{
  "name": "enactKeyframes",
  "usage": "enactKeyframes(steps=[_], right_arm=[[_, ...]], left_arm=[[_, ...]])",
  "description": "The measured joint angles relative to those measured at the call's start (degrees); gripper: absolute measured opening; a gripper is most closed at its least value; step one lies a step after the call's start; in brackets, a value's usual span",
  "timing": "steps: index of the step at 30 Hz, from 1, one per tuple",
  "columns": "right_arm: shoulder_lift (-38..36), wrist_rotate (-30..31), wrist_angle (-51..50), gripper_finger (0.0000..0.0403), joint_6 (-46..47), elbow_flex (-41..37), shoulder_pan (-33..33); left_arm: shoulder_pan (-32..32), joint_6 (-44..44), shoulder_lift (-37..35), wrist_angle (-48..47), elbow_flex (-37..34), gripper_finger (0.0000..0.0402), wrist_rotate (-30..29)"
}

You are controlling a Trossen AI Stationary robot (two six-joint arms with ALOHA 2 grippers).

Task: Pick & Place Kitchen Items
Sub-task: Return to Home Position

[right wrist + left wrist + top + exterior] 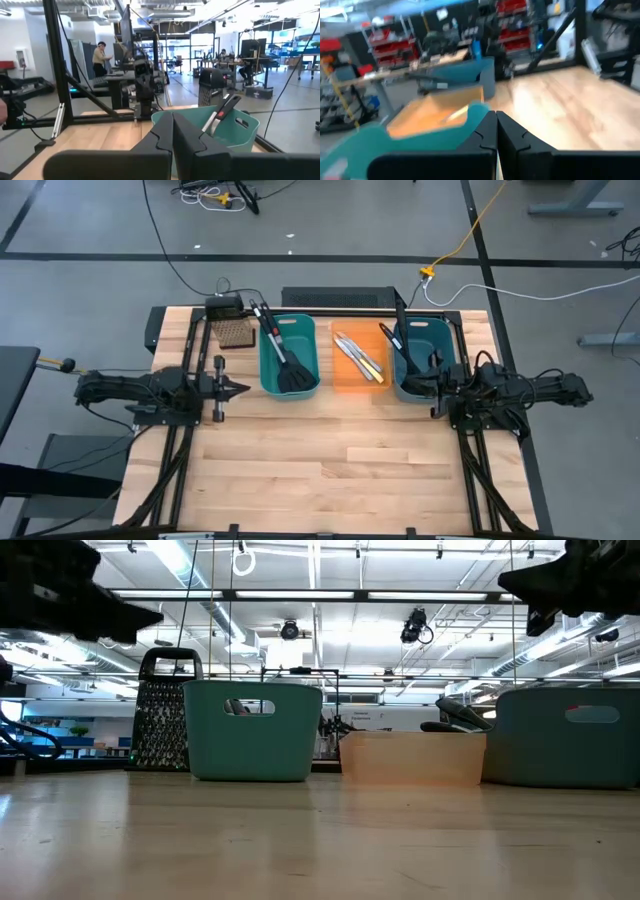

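Two black slotted spatulas (285,358) lie in the left teal bin (268,370), their handles leaning on its far rim. Small knives (360,358) lie in the orange bin (345,380). Long black ladles (398,342) sit in the right teal bin (440,332), one handle sticking out past the far rim, the other past the left rim. My left gripper (243,388) hangs shut just left of the left bin, pointing level toward it (496,125). My right gripper (403,387) is shut above the right bin's near edge, pointing toward the table's left (173,125). Neither holds anything.
A brown perforated block (233,334) stands at the far left, beside a black box (225,307); in the low view it shows as a grater (162,712). Bare wood (330,470) runs across the table's near half. People sit and stand in the room beyond (102,57).
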Motion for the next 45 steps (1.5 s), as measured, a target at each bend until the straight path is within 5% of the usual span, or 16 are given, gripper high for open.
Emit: enactKeyframes(steps=[16, 45], right_arm=[[-5.97, 0.39, 3.84, 0.0004, 0.15, -7.06, -0.02], [-6.92, 1.62, 1.50, 0.0016, -1.40, -6.98, -0.09]], left_arm=[[0.04, -0.70, 0.02, 2.93, -3.07, 0.0001, -1.56], [0.04, -0.70, 0.13, 3.54, -3.20, 0.0023, -1.17]])
